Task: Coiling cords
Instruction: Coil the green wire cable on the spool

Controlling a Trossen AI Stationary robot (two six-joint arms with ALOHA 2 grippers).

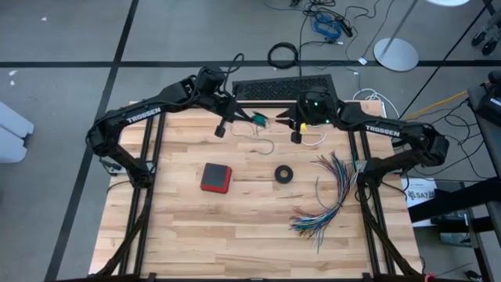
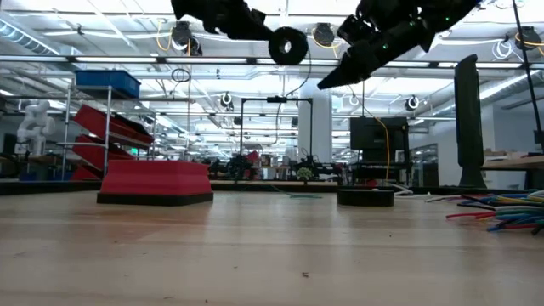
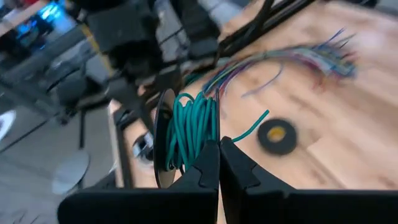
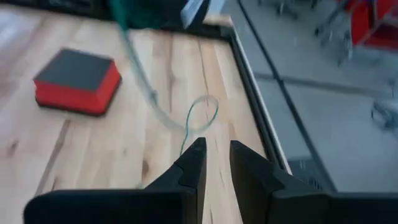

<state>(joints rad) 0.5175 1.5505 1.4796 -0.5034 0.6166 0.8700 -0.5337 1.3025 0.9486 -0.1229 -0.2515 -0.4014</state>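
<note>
The teal-green cord (image 3: 194, 127) is wound into a coil beside a black disc (image 3: 163, 140). It is held in the air over the table's far middle, with my left gripper (image 3: 219, 163) shut on its near edge. The same coil (image 1: 257, 119) shows in the high view. A loose strand drops from it to a loop (image 4: 202, 115) lying on the wood. My right gripper (image 4: 216, 158) hovers above that loop, slightly open with nothing between its fingers. A white cord (image 1: 315, 141) lies on the table by my right gripper (image 1: 295, 133). My left gripper pinches the coil's nearest edge (image 3: 200, 148) between its two shut fingertips, which hide the exact spot. The coil stands on edge beyond the fingertips, lifted clear of the table. One short free end (image 3: 252, 126) sticks out sideways, and another strand hangs slack to the table.
A red block with a dark top (image 1: 215, 178) and a small black tape ring (image 1: 283, 173) lie mid-table. A fanned bundle of multicoloured wires (image 1: 329, 196) is spread at the right. A dark grille (image 1: 283, 86) runs along the far edge.
</note>
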